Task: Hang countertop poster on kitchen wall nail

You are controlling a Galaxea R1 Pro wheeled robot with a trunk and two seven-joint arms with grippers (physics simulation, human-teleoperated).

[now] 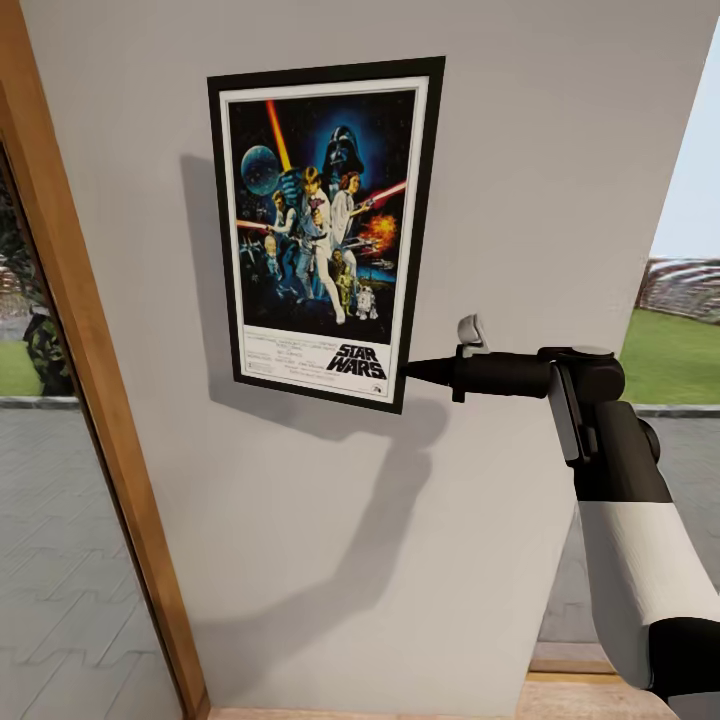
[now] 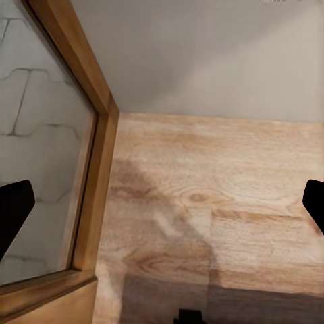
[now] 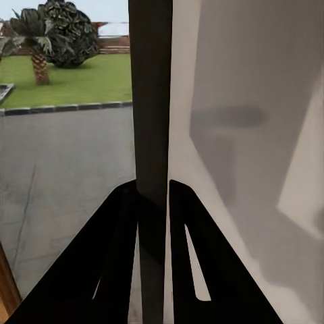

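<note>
The Star Wars poster (image 1: 320, 230) is held slightly tilted in front of the light-grey wall (image 1: 560, 150), still clear of it, casting a shadow to its left. My right gripper (image 1: 408, 371) reaches in from the right and is shut on the poster's lower right edge. In the right wrist view the black frame edge (image 3: 150, 101) runs between the two dark fingers (image 3: 115, 256), which pinch it. Any wall nail is hidden behind the poster. My left gripper (image 2: 162, 202) hangs open above the wooden floor, its fingertips (image 2: 13, 209) far apart. The kitchen countertop is out of view.
A wooden frame (image 1: 90, 380) with glass borders the wall on the left, with grey paving outside. To the wall's right is an opening onto a lawn (image 1: 670, 340). Light wooden floor (image 2: 223, 202) lies below.
</note>
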